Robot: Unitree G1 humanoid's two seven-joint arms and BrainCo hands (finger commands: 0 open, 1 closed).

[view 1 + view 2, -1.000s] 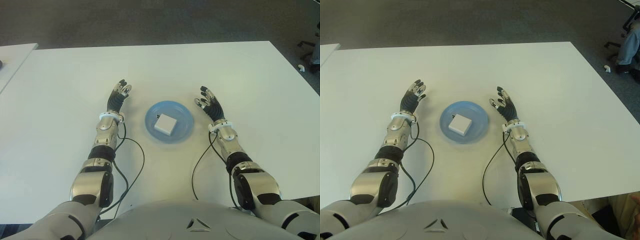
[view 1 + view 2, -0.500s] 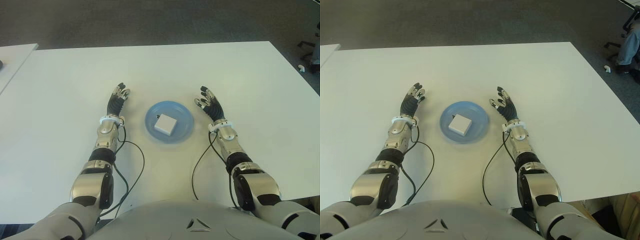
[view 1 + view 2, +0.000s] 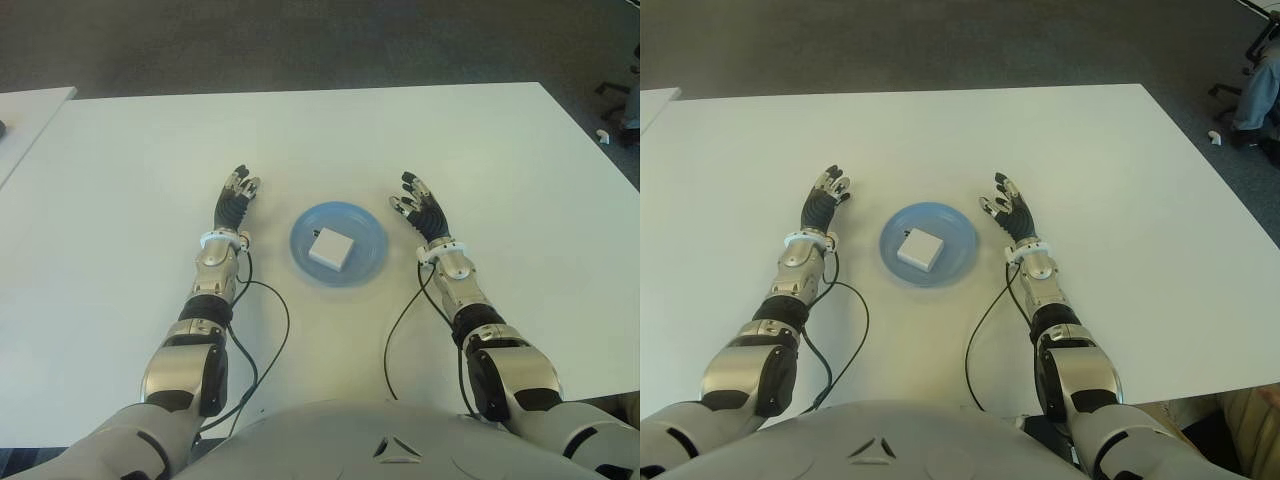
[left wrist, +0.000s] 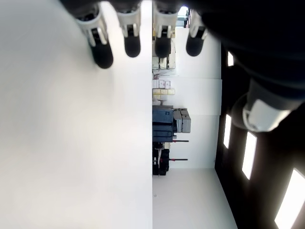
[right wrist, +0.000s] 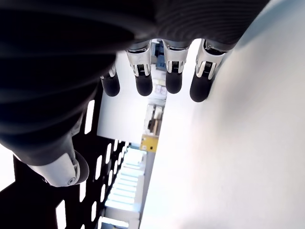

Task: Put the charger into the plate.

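A white square charger point(image 3: 330, 248) lies inside the round blue plate point(image 3: 367, 232) at the middle of the white table point(image 3: 400, 140). My left hand point(image 3: 236, 196) shows just left of the plate, fingers stretched out and holding nothing. My right hand point(image 3: 417, 205) shows just right of the plate, also open and empty. Both wrist views show straight fingers point(image 4: 132, 43) with bare table and the room beyond them.
Black cables point(image 3: 268, 330) run along both forearms over the near part of the table. A second white table's corner point(image 3: 30, 110) shows at the far left. A chair base and a person's leg point(image 3: 1252, 95) stand on the floor at the far right.
My left hand has barely moved. The right hand, charger and plate have not moved.
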